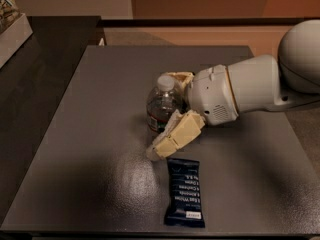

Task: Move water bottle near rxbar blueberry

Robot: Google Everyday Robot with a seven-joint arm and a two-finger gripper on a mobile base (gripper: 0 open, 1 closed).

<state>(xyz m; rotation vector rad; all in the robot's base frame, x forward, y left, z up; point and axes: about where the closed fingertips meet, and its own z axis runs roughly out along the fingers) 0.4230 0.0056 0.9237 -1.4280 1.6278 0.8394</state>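
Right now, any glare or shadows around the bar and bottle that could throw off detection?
Camera view: light is dim and warm. A broad soft sheen lies on the table just left of the rxbar blueberry, and the wrapper itself shows no glare. The gripper, open around the water bottle just above the bar, is brightly lit. The clear bottle carries only small highlights.

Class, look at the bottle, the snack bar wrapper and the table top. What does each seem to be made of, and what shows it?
Small clear water bottle, by the open cream gripper: thin glossy plastic, see-through. Flat navy rxbar blueberry wrapper: probably plastic film, faint sheen, printed text. Grey table top: hard, likely laminate, dull reflections.
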